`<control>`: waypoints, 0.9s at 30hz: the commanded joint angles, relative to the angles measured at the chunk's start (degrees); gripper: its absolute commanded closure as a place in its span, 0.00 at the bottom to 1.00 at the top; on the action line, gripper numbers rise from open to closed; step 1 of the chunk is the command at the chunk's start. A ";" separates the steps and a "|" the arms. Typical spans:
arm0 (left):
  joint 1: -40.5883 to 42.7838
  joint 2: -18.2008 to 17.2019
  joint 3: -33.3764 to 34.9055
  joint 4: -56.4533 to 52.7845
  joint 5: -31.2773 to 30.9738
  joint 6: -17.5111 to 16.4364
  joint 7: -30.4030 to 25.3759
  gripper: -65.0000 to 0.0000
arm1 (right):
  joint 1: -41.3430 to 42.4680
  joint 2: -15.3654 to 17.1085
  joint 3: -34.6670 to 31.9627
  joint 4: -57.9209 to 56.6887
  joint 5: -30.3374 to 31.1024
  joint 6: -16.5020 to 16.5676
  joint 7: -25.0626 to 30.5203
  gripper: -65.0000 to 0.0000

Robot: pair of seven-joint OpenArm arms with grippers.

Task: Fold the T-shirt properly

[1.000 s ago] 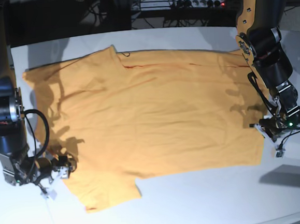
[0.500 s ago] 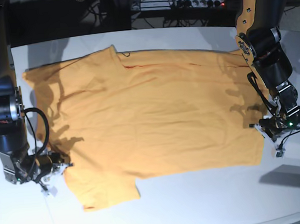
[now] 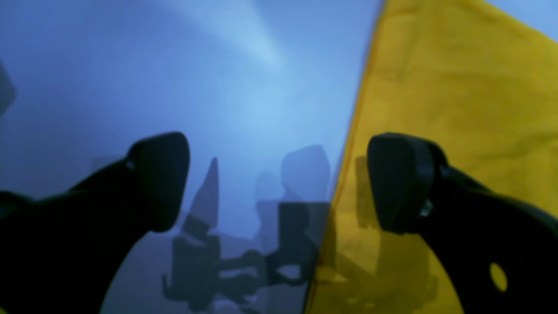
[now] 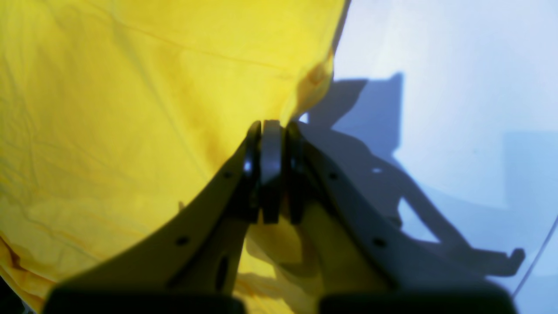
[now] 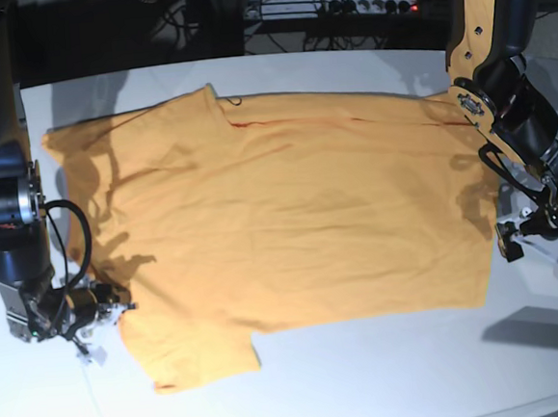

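Down at the desk's (image 5: 369, 375) near-left corner the right gripper (image 5: 122, 306) is pinching the sleeve edge of the T-shirt (image 5: 289, 208), jaws pressed together on the cloth. Over by the right edge, the left gripper (image 5: 538, 238) is hanging spread wide beside the hem, gripping nothing. The T-shirt is lying flat across the desk's middle, reaching toward the far edge.

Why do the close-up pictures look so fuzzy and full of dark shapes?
Left wrist view: soft focus, the hand casting machine shadows on the table. Right wrist view: T-shirt glaringly bright, hand blurred. Base view: sharper, edges bowed.
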 commanded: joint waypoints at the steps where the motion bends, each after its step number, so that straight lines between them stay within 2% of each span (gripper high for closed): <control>1: -1.77 -1.09 0.23 0.96 -0.98 -0.41 -1.09 0.03 | 1.80 0.52 -0.10 1.21 0.20 0.05 0.42 0.99; 5: -3.70 -1.27 0.23 0.08 -0.98 -0.50 -1.18 0.03 | 0.65 0.52 -0.10 3.14 0.20 0.05 0.15 0.99; 7: -6.25 -2.85 0.23 -4.66 -1.33 -0.50 -1.27 0.02 | 0.30 0.52 -0.10 3.14 0.12 0.05 0.15 0.99; 10: -12.14 -7.16 0.23 -15.30 -8.10 -0.50 -1.36 0.02 | -0.22 0.52 -0.10 3.14 0.12 0.05 0.07 0.99; 14: -14.69 -10.23 2.16 -19.08 -15.66 -0.59 -1.44 0.02 | -0.93 0.52 -0.18 3.23 0.12 0.05 -0.11 0.99; 17: -15.04 -10.50 9.11 -19.52 -18.21 -0.59 -2.94 0.01 | -0.93 0.52 -0.18 3.23 0.12 0.22 -0.29 0.99; 20: -15.04 -10.50 14.03 -23.74 -19.62 -0.33 -8.21 0.01 | -0.93 0.52 -0.18 3.23 0.12 0.22 -0.29 0.99; 23: -15.13 -10.50 14.73 -29.28 -19.53 -0.33 -12.87 0.01 | -1.10 0.61 -0.18 3.23 0.12 0.31 -0.29 0.99; 27: -14.07 -9.97 14.38 -30.51 -19.62 -0.33 -14.19 0.01 | -1.54 0.61 -0.18 3.23 0.12 0.31 -0.29 0.99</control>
